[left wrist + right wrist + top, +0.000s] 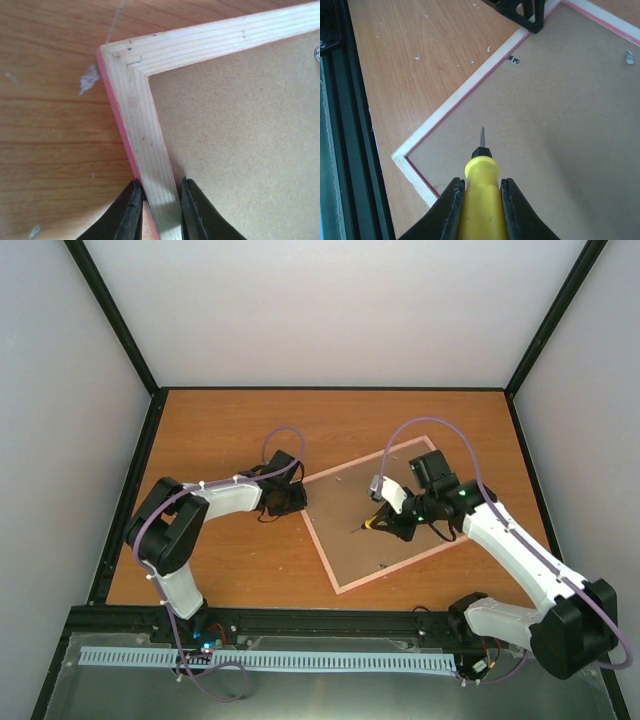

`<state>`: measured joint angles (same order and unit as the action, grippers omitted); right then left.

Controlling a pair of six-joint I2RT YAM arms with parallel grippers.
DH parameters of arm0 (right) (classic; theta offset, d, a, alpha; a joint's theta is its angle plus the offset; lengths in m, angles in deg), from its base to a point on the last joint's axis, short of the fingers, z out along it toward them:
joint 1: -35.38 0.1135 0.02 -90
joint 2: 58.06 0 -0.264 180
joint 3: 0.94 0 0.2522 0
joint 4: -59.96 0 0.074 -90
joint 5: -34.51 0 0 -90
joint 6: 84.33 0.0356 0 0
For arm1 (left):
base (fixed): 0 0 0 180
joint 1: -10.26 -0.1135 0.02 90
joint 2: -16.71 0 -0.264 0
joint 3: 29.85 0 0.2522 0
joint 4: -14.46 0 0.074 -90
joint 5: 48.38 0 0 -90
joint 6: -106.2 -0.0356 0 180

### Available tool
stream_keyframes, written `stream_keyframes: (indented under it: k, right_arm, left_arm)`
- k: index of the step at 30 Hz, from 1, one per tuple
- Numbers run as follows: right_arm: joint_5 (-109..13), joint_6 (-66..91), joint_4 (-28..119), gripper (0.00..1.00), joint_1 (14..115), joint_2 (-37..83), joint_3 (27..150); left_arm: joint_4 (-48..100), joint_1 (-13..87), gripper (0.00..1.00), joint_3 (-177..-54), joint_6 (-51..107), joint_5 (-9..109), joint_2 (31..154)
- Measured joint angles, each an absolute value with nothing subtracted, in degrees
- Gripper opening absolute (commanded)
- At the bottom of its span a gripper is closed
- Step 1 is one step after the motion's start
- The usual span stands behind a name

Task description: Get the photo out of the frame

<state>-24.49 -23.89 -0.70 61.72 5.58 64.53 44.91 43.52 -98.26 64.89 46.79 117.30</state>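
right hand (481, 194) is nearest, clenched on the yellow screwdriver (481, 167). Its blade is aimed at the backing board (555, 125) near the close corner; can't tell if the tip touches. Reads as the tool for turning the retaining tabs. The frame (320, 537) lies face down on the counter (230, 430), skewed like a diamond, board up so the tabs are reachable. The photo is not in view; my guess is it sits under the board, inside the frame. Farther out, left hand (160, 196) grips the bare wood rail beside the frame's left corner, likely pinning it against tool push. Right wrist view shows two metal tabs (514, 60) that the top view doesn't resolve. Left wrist view shows the pink face edge under the rail and the pinch itself.
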Motion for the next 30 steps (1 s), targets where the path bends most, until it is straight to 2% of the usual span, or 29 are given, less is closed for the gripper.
stream_keyframes:
  k: [7,16,30]
  right_arm:
    - [-21.32,-22.51,0.87,0.03,62.38,14.98,67.83]
    - [-19.35,-17.46,6.73,0.03,64.43,25.53,72.13]
    - [-16.82,-14.16,7.98,0.03,66.29,37.69,80.88]
  left_arm:
    - [42.09,43.54,0.01,-98.52,60.10,46.83,118.31]
    - [37.52,43.54,0.01,-95.75,63.58,47.60,117.33]
    - [34.11,43.54,0.01,-93.56,65.74,47.68,116.50]
